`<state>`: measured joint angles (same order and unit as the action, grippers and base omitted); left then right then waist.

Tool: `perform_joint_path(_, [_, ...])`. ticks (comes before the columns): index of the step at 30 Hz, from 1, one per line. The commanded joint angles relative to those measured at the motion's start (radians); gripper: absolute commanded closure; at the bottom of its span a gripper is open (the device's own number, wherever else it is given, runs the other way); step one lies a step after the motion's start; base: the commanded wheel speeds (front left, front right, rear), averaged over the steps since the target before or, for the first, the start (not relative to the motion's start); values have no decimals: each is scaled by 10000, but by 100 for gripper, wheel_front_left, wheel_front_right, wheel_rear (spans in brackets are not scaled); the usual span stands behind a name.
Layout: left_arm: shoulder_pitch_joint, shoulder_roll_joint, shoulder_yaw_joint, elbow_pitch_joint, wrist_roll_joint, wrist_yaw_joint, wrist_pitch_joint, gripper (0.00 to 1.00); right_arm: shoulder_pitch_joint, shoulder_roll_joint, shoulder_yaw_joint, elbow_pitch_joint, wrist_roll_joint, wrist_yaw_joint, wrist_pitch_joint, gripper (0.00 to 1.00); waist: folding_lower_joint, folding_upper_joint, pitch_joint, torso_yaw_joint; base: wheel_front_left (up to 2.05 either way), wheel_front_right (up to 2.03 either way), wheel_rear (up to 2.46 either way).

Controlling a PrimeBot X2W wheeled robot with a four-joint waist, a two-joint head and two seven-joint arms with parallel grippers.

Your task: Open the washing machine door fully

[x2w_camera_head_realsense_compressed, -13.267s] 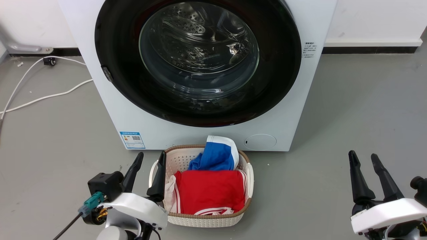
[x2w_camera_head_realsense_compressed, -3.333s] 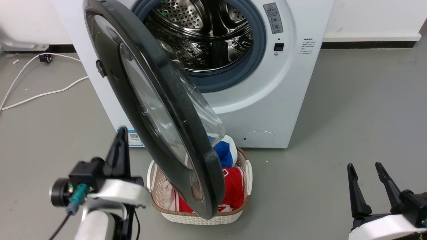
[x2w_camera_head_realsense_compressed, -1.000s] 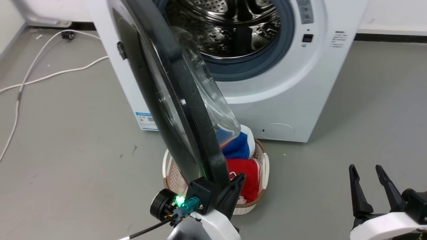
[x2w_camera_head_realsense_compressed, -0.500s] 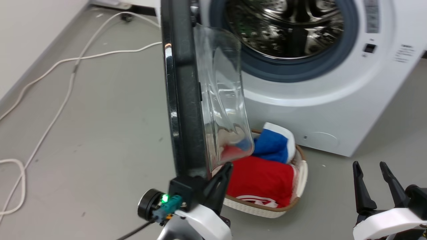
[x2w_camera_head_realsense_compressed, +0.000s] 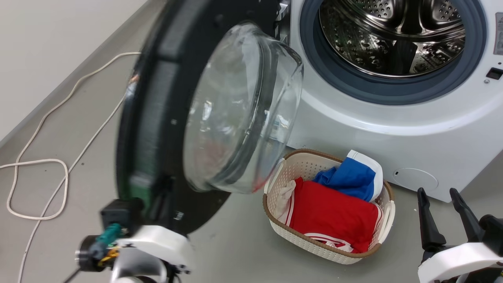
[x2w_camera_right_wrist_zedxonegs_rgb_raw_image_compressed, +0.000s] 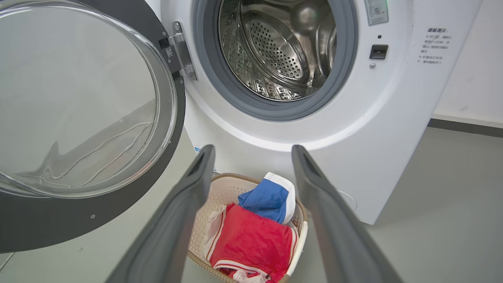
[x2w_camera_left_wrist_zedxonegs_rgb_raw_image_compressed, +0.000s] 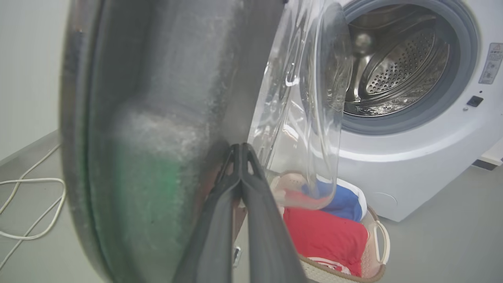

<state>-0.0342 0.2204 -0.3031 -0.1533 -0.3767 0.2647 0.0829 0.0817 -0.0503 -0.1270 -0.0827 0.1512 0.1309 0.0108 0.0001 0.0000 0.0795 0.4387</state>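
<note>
The washing machine door (x2w_camera_head_realsense_compressed: 165,98) stands swung wide to the left of the white washer (x2w_camera_head_realsense_compressed: 393,133). Its black inner face and bulging glass bowl (x2w_camera_head_realsense_compressed: 235,110) turn toward me. My left gripper (x2w_camera_head_realsense_compressed: 159,188) is at the door's lower rim, blurred in the head view. In the left wrist view the left gripper (x2w_camera_left_wrist_zedxonegs_rgb_raw_image_compressed: 240,147) is shut, its fingertips together and resting against the door's (x2w_camera_left_wrist_zedxonegs_rgb_raw_image_compressed: 157,98) inner face beside the glass. My right gripper (x2w_camera_head_realsense_compressed: 437,191) stands open low at the right, away from the door (x2w_camera_right_wrist_zedxonegs_rgb_raw_image_compressed: 78,224). In the right wrist view the right gripper (x2w_camera_right_wrist_zedxonegs_rgb_raw_image_compressed: 253,148) holds nothing.
The steel drum mouth (x2w_camera_head_realsense_compressed: 393,35) is uncovered. A woven basket (x2w_camera_head_realsense_compressed: 271,214) with red and blue clothes sits on the floor before the washer, just right of the door. A white cable (x2w_camera_head_realsense_compressed: 59,173) loops on the grey floor at the left, near a wall (x2w_camera_head_realsense_compressed: 47,39).
The door has swung further left, from edge-on to showing its inner face. My left gripper moved left with it. The head camera has also turned. The right gripper stays put.
</note>
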Motion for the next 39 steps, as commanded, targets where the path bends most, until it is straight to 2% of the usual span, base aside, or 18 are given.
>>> perform_joint_path(1, [28,166,317,127,-97,104,-146,100,-100,5,10,-68,1,-2,39,0,-1,0,42,6,0,0,0])
perform_joint_path(9, [-464,709,1857,1155,-914,-149,-1087,100,-263,5,21,-246,-110,-2,210,0,-1,0,403,-157,0,0,0])
perform_joint_path(19, [-1687,1361,3276,3273,-1952,-878,-2050,100,-526,5,31,-359,-230,-2,294,0,-1,0,1000,-356,0,0,0])
perform_joint_path(23, [-2325,1617,3467,4124,-2120,-1212,-2326,100,-648,5,24,-358,-290,-2,298,0,-1,0,1169,-394,0,0,0])
perform_joint_path(29, [-2938,1729,3520,5143,-2186,-1488,-2728,100,-800,5,99,-303,-311,-2,236,0,-1,0,1280,-466,0,0,0])
perform_joint_path(34, [-2756,1550,3459,5426,-2126,-1505,-2996,100,-808,5,130,-161,-221,-2,115,0,-1,0,1156,-538,0,0,0])
perform_joint_path(39, [-2175,1315,3235,5015,-1896,-1353,-3152,100,-640,5,136,77,-55,-2,-49,0,-1,0,757,-548,0,0,0])
